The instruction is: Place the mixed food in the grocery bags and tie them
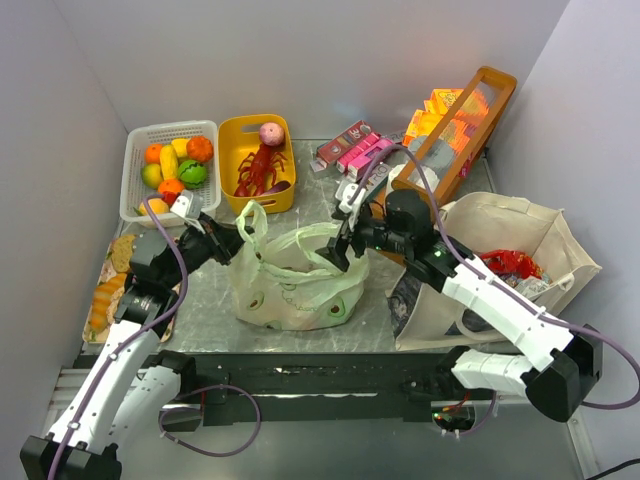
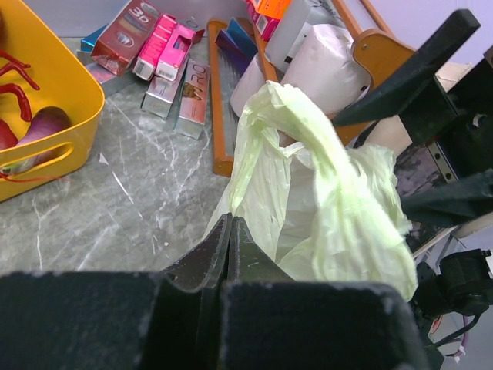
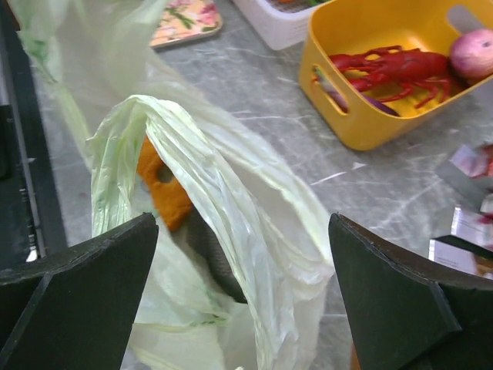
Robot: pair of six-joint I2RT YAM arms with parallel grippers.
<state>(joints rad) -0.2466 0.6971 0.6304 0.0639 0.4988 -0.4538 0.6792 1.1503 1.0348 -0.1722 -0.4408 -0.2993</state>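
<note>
The pale green plastic grocery bag [image 1: 295, 280] stands mid-table with food in it; an orange piece [image 3: 158, 185] shows through its mouth. My left gripper [image 1: 236, 243] [image 2: 229, 219] is shut at the base of the bag's left handle [image 1: 250, 215], and the plastic runs straight up from its tips. My right gripper [image 1: 343, 245] [image 3: 243, 220] is open, with its fingers either side of the right handle [image 3: 192, 177] and not touching it. The beige canvas tote [image 1: 520, 225] lies at the right, holding red packets [image 1: 510, 263]. Bread pieces [image 1: 105, 295] lie on a tray at the left.
At the back stand a white basket of toy fruit [image 1: 168, 165] and a yellow basket [image 1: 245, 130] with a red lobster [image 1: 260, 168]. Pink boxes [image 1: 350, 150] and a tilted wooden crate [image 1: 455, 130] lie behind the right arm. Walls close in on both sides.
</note>
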